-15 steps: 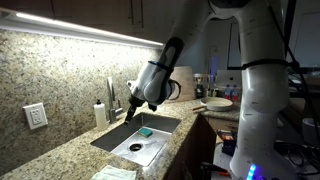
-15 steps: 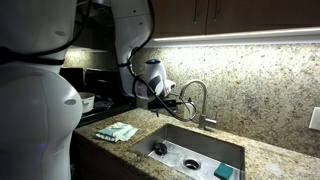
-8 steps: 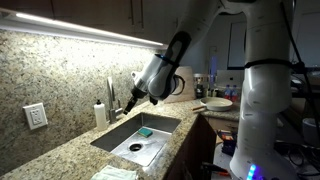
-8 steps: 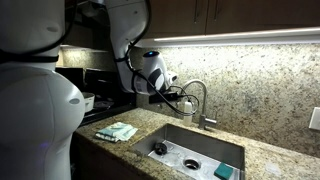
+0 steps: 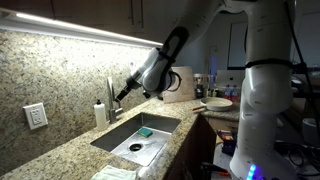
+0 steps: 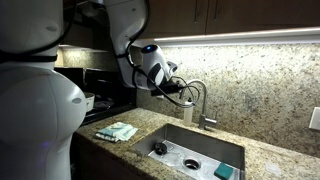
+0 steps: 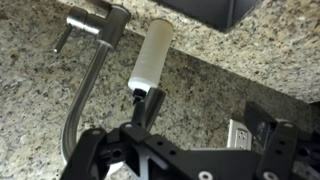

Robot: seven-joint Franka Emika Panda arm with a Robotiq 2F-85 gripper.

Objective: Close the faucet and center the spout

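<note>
Your claw [image 6: 186,97] hangs up beside the arch of the spout [image 6: 201,86], jaws spread and empty by the look of the wrist view, so this is the approach and nothing is touched that I can see. The faucet [image 5: 110,98] stands at the back rim of the sink [image 6: 200,141] on the granite countertop [image 5: 68,152], against the backsplash. The white soap dispenser [image 7: 150,55] is just beside it, so mind that bottle, it sits close to your line. I'd go for the lever handle [image 7: 62,38] first: come in slow and push with one finger rather than pinch, since the chrome looks slick and the lever is small. Then nudge the gooseneck from the side near the arch, where you have leverage, until it points over the middle of the basin. The wrist view gives you a close look at the lever sticking out from the tap body, and the tube swung off to one side of the dispenser. Both exterior views give you the claw's height against the arch. Whether water runs, I cannot tell.
</note>
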